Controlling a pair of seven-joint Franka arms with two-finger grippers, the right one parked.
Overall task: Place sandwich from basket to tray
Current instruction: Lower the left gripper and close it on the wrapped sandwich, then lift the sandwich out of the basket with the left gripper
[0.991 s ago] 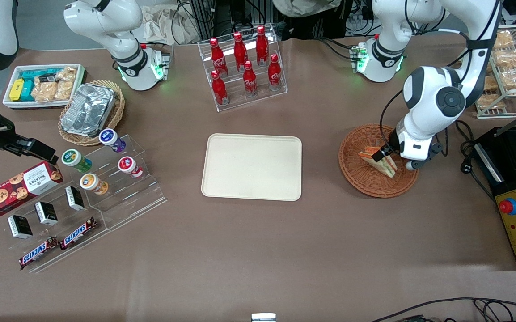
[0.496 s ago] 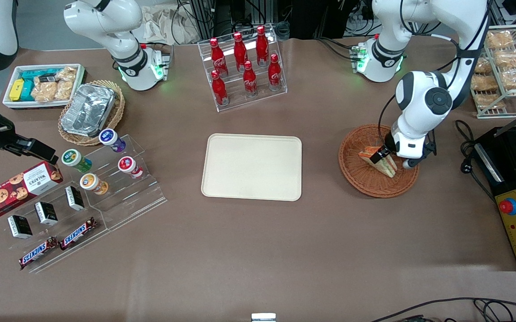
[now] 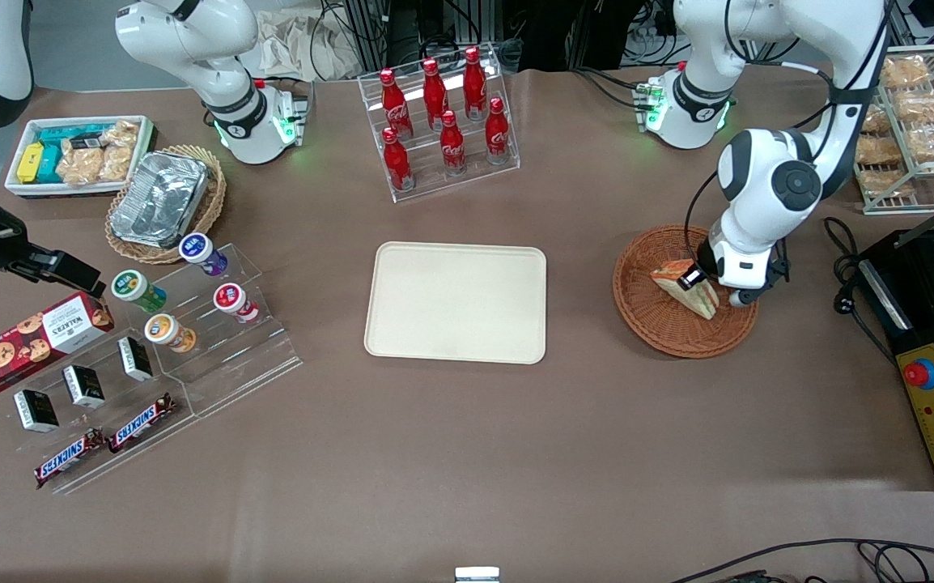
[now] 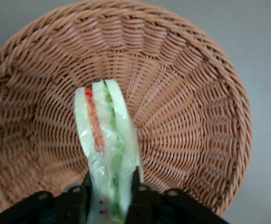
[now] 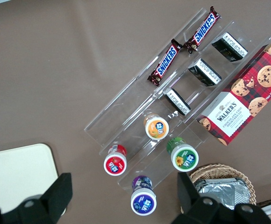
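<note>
Pinching the sandwich, the pincer of the left arm sits over the basket at centre right of the front view, its two dark fingers pressed against the wedge's flat bread faces.

Sandwich: small triangular wedge, wrapped in clear glossy film. Two outer slices of pale bread with a thinner pale layer between them. Filling shows along the cut edge: an orange-red strip beside one slice, a green leafy strip beside the other. In the wrist view it stands on edge, the filling edge facing the camera, its free end reaching toward the basket's middle. In the front view the tip points down-right, its crust face tan.

Basket: round, shallow, reddish-brown wicker with a braided rim; it rests on the brown desk.

Tray: cream-beige, rectangular, rounded corners, low rim; nothing on it. It lies at the centre of the frame, well apart from the basket, toward the parked arm's end of the desk.
</note>
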